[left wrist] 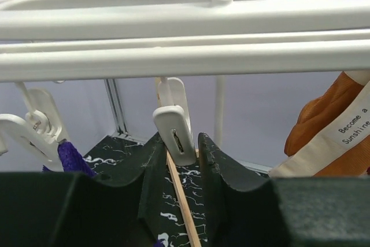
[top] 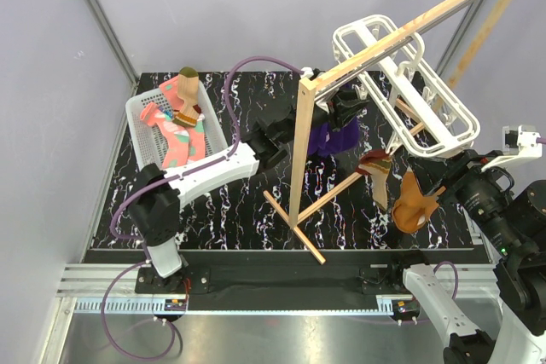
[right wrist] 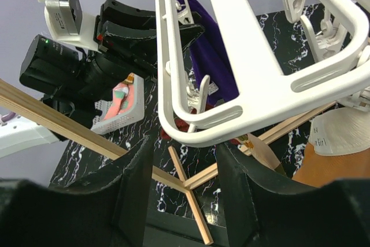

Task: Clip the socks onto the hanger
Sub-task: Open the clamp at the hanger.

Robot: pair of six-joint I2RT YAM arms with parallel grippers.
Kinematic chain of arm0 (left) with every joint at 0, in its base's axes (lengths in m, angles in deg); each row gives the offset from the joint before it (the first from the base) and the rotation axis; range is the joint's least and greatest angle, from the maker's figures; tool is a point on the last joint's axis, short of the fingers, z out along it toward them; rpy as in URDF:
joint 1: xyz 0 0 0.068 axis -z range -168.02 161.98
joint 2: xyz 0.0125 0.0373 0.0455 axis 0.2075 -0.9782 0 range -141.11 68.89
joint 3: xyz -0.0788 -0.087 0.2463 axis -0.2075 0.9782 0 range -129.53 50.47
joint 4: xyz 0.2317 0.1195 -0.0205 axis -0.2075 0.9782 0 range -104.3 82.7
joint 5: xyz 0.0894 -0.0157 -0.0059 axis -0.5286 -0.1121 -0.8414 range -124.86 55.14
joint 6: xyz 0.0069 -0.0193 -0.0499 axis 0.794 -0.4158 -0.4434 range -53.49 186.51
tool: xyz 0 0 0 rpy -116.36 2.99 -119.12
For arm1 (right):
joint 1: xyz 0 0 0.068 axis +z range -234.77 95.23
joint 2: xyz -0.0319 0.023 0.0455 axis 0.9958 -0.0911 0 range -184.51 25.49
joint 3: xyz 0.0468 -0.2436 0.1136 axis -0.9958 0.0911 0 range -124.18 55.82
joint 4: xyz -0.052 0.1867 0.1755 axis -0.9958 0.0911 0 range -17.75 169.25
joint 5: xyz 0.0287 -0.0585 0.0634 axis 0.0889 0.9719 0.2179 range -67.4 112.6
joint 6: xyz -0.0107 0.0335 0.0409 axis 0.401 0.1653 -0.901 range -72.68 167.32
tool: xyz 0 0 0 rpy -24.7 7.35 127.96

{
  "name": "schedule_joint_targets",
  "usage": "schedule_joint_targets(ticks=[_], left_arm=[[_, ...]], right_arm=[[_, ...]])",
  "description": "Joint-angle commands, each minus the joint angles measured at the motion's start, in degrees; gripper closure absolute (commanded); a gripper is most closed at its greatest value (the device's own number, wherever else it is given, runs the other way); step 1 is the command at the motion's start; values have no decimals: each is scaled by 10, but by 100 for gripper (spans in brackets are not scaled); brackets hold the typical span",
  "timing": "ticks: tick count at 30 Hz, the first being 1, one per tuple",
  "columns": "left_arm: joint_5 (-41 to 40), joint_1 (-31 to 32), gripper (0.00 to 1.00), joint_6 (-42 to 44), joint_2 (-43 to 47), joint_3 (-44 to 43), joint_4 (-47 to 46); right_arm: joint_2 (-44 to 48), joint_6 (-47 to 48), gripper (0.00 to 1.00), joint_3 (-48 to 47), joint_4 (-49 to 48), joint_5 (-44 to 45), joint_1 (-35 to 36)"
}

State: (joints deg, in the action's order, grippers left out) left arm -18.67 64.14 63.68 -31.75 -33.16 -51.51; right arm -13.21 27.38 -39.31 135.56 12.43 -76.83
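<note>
Left fingers apart, straddling white clip | right fingers apart under hanger

You see the hanger in smooth, glossy white plastic. At 9 o'clock, knitted cloth socks lie in a perforated white plastic basket. The rail stand is matt bare wood; the tabletop is glossy black marbling.

Purple cloth, orange cloth hang clipped; wooden stand (upright); white basket.
</note>
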Motion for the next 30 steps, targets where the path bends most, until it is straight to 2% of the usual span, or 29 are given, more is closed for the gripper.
schedule_joint_targets(ticks=[1, 3, 8, 11, 18, 25, 30], left_arm=[[12, -1, 71, 4, -6, -32, -22], [15, -1, 74, 2, -8, -33, -21], [18, -1, 93, -6, 0, -33, -7], [17, -1, 100, -14, 11, -27, 4], [8, 7, 100, -30, 49, 2, 47], [9, 28, 100, -22, 76, 14, 101], [39, 36, 100, -7, 88, 13, 127]], right_arm=[[-3, -3, 47, -9, 3, -10, 4], [-2, -5, 47, -11, 7, -13, 3], [-2, -11, 48, -16, 12, -38, 3], [-7, -17, 47, -18, 13, -84, 3], [-17, -56, 46, -23, -20, -226, 3], [-37, -121, 44, -13, -96, -289, 2], [-58, -140, 43, 28, -170, -285, 3]])
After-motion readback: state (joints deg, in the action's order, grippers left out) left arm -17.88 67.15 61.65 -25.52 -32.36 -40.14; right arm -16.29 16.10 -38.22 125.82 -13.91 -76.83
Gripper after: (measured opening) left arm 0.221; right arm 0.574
